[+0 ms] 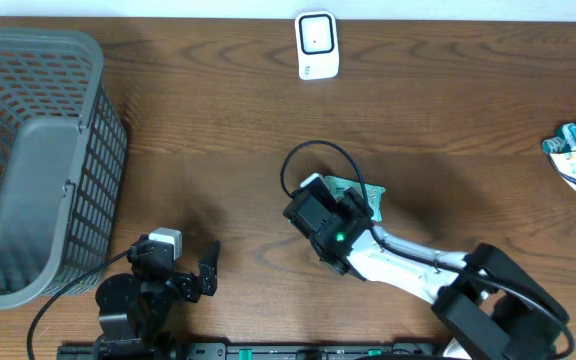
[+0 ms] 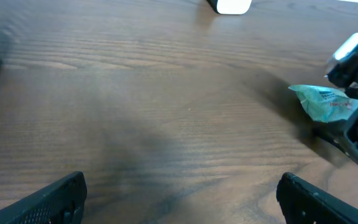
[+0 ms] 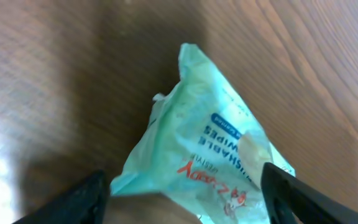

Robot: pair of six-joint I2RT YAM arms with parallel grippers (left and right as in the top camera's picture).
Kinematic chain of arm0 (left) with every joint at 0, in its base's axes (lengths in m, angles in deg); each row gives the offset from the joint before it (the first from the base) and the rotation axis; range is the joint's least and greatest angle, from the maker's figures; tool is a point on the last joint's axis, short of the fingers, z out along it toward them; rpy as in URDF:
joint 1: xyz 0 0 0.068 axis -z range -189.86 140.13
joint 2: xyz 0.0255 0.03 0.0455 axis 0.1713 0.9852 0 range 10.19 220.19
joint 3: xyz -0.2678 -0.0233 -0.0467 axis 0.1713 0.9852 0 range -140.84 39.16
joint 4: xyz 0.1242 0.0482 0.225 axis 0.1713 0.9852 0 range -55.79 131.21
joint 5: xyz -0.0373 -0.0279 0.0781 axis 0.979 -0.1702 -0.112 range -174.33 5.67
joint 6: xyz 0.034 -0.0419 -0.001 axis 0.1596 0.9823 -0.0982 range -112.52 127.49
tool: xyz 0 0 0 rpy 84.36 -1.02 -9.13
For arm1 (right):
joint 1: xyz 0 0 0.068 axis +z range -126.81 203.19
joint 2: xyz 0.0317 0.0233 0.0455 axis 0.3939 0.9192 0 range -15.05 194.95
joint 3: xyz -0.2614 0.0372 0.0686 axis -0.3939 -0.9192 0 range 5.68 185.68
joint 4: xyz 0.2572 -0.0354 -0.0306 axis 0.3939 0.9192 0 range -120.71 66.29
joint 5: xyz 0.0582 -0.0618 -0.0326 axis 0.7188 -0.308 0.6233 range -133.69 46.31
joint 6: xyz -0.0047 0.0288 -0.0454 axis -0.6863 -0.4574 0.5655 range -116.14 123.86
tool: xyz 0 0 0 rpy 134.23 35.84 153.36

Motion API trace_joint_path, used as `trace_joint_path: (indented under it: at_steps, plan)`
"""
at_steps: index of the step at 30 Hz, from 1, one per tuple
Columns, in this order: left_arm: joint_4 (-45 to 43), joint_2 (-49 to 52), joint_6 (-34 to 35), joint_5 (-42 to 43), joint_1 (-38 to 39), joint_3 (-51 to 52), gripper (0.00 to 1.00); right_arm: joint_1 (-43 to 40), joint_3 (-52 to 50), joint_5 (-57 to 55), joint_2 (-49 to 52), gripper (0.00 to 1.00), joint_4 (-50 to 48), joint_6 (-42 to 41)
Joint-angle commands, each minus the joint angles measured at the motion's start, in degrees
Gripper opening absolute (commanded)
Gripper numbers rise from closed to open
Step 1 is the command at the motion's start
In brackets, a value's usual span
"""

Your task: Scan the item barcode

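Well — right pincer (image 3: pixel 182 186), parted, straddles crinkled mint-green packet (image 3: pixel 210 143) (blue label (image 3: pixel 227 126)); left pincer (image 2: pixel 182 193) gapes.

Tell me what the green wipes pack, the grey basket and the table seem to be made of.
Wipes pack: thin plastic film, slightly glossy; it is creased and carries print.
Basket: probably moulded plastic, matte grey, with an open lattice wall.
Table: wood or a wood-look laminate, smooth brown with visible grain.
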Motion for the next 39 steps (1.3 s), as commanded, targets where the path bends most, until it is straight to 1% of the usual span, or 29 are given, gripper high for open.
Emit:
trace_joint_path:
  at_steps: [1,3,4,5,6,7,8,10,13,16,17,18,19,20,21,22,23,25,30,32,37,39]
  plan:
    - [0.0,-0.3,-0.8,0.3,0.1,-0.3,0.98,-0.8,-0.1,-0.4,4.6,0.68,1.3,-2.8]
    - [0.0,-0.3,-0.8,0.3,0.1,-0.3,0.98,-2.6,1.8,6.3,5.7,0.55,4.8,-2.9]
    - [0.0,-0.3,-0.8,0.3,0.1,-0.3,0.98,-3.3,2.4,8.9,5.7,0.47,5.9,-3.1]
    - [0.0,-0.3,-0.8,0.3,0.1,-0.3,0.98,-5.7,4.2,14.7,5.7,0.29,8.9,-4.1]
    - [0.0,-0.3,-0.8,0.3,0.1,-0.3,0.98,-7.0,5.1,17.0,5.7,0.18,10.3,-4.9]
    - [0.0,-0.3,-0.8,0.3,0.1,-0.3,0.98,-8.2,5.8,19.0,5.6,0.13,11.3,-5.2]
    - [0.0,-0.3,-0.8,0.3,0.1,-0.3,0.98,-10.0,7.4,22.8,5.6,0.03,13.2,-5.2]
    - [0.0,-0.3,-0.8,0.3,0.1,-0.3,0.98,-11.6,10.3,26.9,5.6,0.01,16.0,-4.4]
    - [0.0,-0.3,-0.8,0.3,0.1,-0.3,0.98,-13.4,17.7,35.7,4.3,0.01,23.0,-2.8]
    - [0.0,-0.3,-0.8,0.3,0.1,-0.3,0.98,-15.3,25.4,48.7,3.2,0.01,32.4,-0.6]
    - [0.0,-0.3,-0.8,0.3,0.1,-0.3,0.98,-16.5,29.5,56.1,2.8,0.01,37.9,0.9]
    - [0.0,-0.3,-0.8,0.3,0.1,-0.3,0.98,-17.0,30.8,58.8,2.7,0.01,39.6,1.9]
    - [0.0,-0.3,-0.8,0.3,0.1,-0.3,0.98,-17.7,32.1,64.1,2.7,0.01,41.4,3.2]
    - [0.0,-0.3,-0.8,0.3,0.1,-0.3,0.98,-18.4,32.8,69.7,2.7,0.01,42.2,4.7]
    - [0.0,-0.3,-0.8,0.3,0.1,-0.3,0.98,-19.6,32.9,79.6,2.7,0.01,42.5,5.9]
    - [0.0,-0.3,-0.8,0.3,0.1,-0.3,0.98,-20.4,32.8,85.9,2.7,0.01,43.0,7.5]
    - [0.0,-0.3,-0.8,0.3,0.1,-0.3,0.98,-20.6,32.8,87.5,2.7,0.01,43.1,8.1]
    - [0.0,-0.3,-0.8,0.3,0.1,-0.3,0.98,-22.4,32.8,97.5,2.7,0.01,45.0,11.2]
    - [0.0,-0.3,-0.8,0.3,0.1,-0.3,0.98,-24.5,32.8,123.2,2.7,0.01,46.9,11.1]
    - [0.0,-0.3,-0.8,0.3,0.1,-0.3,0.98,-24.6,32.8,123.6,2.7,0.01,47.1,2.6]
    - [0.0,-0.3,-0.8,0.3,0.1,-0.3,0.98,-26.2,32.8,123.6,2.7,0.01,49.3,-6.3]
    - [0.0,-0.3,-0.8,0.3,0.1,-0.3,0.98,-27.5,32.8,123.6,2.7,0.01,53.1,-8.5]
